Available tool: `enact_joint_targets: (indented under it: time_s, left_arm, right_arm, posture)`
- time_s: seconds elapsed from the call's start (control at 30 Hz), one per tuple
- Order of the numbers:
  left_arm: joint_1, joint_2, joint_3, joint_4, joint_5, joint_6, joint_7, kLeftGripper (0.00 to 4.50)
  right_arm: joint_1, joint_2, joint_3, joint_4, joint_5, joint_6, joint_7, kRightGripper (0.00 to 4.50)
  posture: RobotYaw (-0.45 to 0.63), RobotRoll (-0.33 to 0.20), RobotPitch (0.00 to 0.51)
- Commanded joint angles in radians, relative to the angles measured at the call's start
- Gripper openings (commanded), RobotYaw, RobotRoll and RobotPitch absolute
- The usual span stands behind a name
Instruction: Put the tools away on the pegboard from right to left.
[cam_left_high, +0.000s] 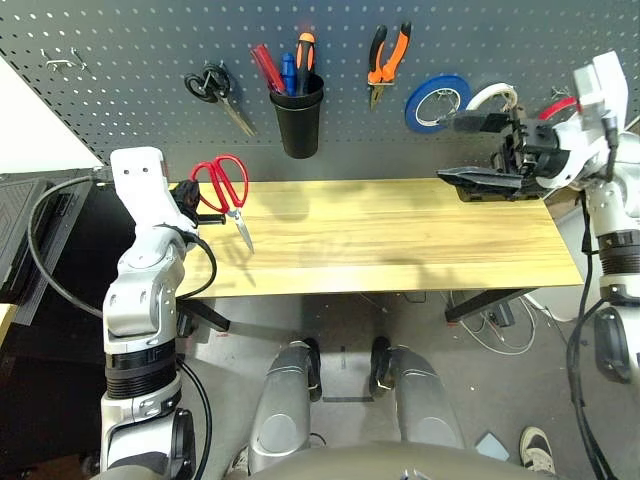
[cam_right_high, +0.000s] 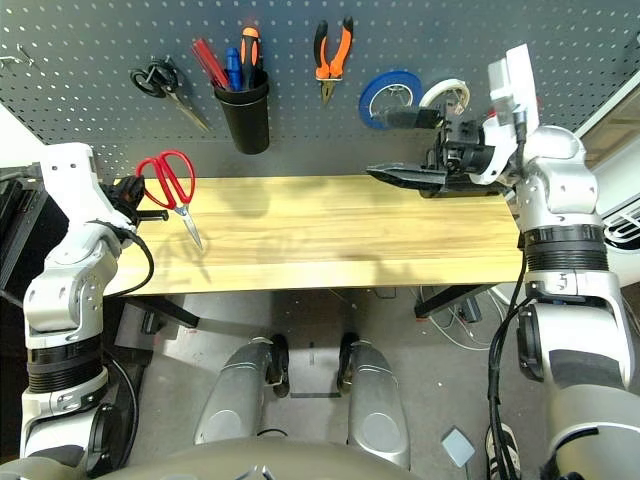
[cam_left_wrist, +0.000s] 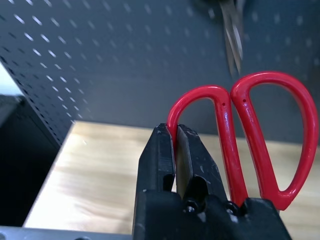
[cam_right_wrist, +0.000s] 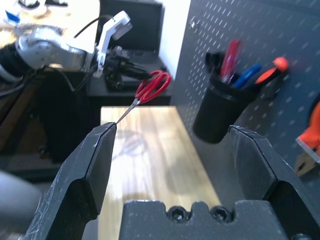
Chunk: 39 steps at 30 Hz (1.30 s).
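Observation:
My left gripper (cam_left_high: 193, 203) is shut on one handle loop of the red-handled scissors (cam_left_high: 226, 190) at the table's left end, with the blades pointing down toward the wood. The left wrist view shows the fingers (cam_left_wrist: 160, 155) pinching that red loop (cam_left_wrist: 272, 130). On the dark pegboard (cam_left_high: 120, 60) hang the orange-handled pliers (cam_left_high: 388, 60), and a red-handled screwdriver (cam_left_high: 266, 68) stands in a black cup (cam_left_high: 301, 120). A red tape ring (cam_left_high: 560, 105) peeks out behind my right hand. My right gripper (cam_left_high: 450, 150) is open and empty at the right, in front of the board.
Black-handled scissors (cam_left_high: 215, 90) hang left of the cup. A blue tape roll (cam_left_high: 437, 102) and a white one (cam_left_high: 492, 97) hang just behind my right gripper. The wooden tabletop (cam_left_high: 400, 240) is bare between the arms. A dark cabinet (cam_left_high: 40, 240) stands at the left.

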Motion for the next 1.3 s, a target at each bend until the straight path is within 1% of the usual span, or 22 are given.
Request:
enact_joint_targets:
  time_s: [0.03, 0.27, 0.5, 0.77, 0.93, 1.1, 1.2, 1.23, 1.27, 1.3]
  left_arm:
    - [-0.044, 0.009, 0.024, 0.011, 0.0, -0.064, 0.009, 0.04]
    - [-0.131, 0.015, 0.037, 0.085, 0.018, -0.198, 0.034, 0.04]
    - [-0.205, 0.014, 0.015, 0.189, 0.035, -0.271, 0.046, 0.04]
    - [-0.359, 0.003, -0.014, 0.452, 0.055, -0.406, 0.075, 0.04]
    - [-0.402, 0.002, -0.027, 0.576, 0.064, -0.454, 0.082, 0.04]
    - [-0.506, -0.014, -0.052, 0.848, 0.083, -0.563, 0.097, 0.04]
    - [-0.562, -0.011, -0.063, 0.989, 0.094, -0.613, 0.114, 0.04]
    - [-0.574, -0.013, -0.063, 1.022, 0.088, -0.608, 0.106, 0.34]
    - [-0.575, -0.014, -0.064, 1.034, 0.087, -0.617, 0.105, 0.73]
    - [-0.569, -0.016, -0.067, 1.027, 0.086, -0.617, 0.102, 0.97]
  right_arm:
    - [-0.012, -0.013, -0.014, -0.021, 0.017, 0.021, -0.003, 4.5]
    - [-0.002, -0.032, -0.026, -0.047, 0.031, 0.046, -0.008, 4.5]
    - [0.009, -0.049, -0.02, -0.05, 0.025, 0.044, -0.011, 4.5]
    - [0.027, -0.052, -0.018, -0.082, 0.035, 0.063, -0.024, 4.5]
    - [0.038, -0.055, -0.022, -0.108, 0.044, 0.078, -0.037, 4.5]
    - [0.051, -0.057, -0.028, -0.134, 0.052, 0.09, -0.055, 4.5]
    - [0.06, -0.058, -0.03, -0.152, 0.057, 0.1, -0.065, 4.5]
    - [0.063, -0.058, -0.031, -0.157, 0.059, 0.103, -0.068, 4.5]
    - [0.067, -0.059, -0.034, -0.163, 0.062, 0.109, -0.074, 4.5]
    - [0.074, -0.061, -0.035, -0.169, 0.063, 0.114, -0.08, 4.5]
  posture:
    - [0.04, 0.0, 0.109]
    - [0.03, 0.0, 0.115]
    - [0.02, 0.0, 0.116]
    - [0.0, 0.0, 0.118]
    - [-0.02, 0.0, 0.119]
    - [-0.04, 0.0, 0.117]
    - [-0.06, 0.0, 0.12]
    - [-0.06, 0.0, 0.12]
    - [-0.07, 0.0, 0.123]
    - [-0.07, 0.0, 0.123]
